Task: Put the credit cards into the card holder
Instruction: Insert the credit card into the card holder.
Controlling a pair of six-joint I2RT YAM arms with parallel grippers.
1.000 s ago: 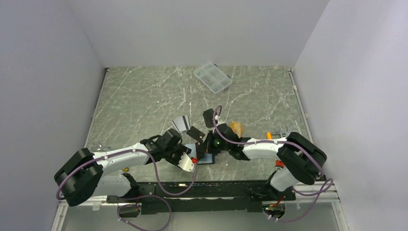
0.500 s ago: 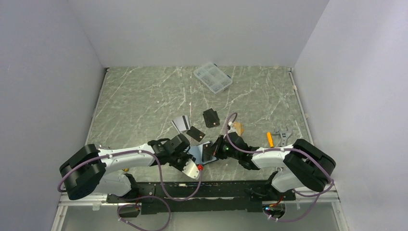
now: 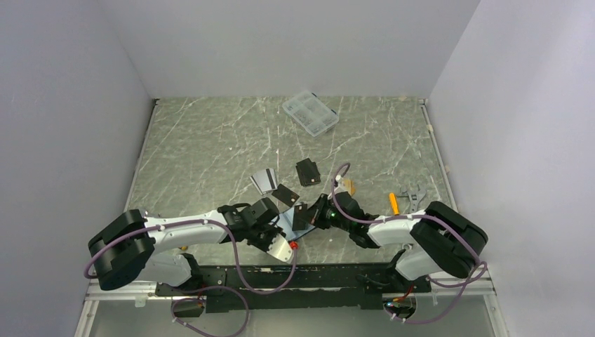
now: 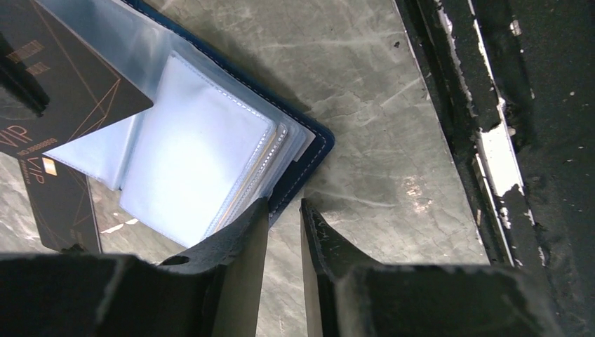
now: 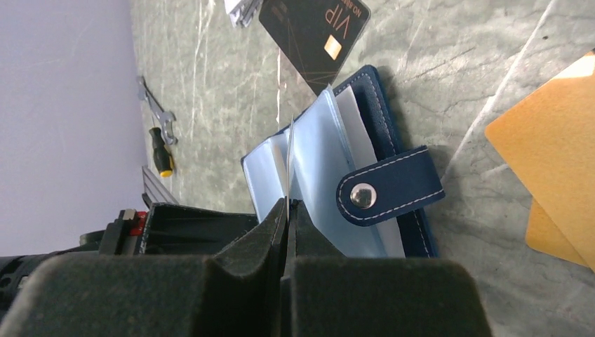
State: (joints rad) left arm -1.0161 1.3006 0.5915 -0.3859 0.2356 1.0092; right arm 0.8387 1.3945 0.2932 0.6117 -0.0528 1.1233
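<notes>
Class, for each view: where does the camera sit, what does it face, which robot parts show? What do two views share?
Top external: above and behind the arms, looking down on the table; both arms show.
Left wrist: on the left arm, facing the card holder's corner; left gripper in view.
Right wrist: on the right arm, facing the card holder's snap tab; right gripper in view.
Shared: both wrist views show the card holder.

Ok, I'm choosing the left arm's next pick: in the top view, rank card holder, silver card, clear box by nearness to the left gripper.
1. Card holder, right beside the left gripper.
2. Silver card, behind it, slightly left.
3. Clear box, far back.
</notes>
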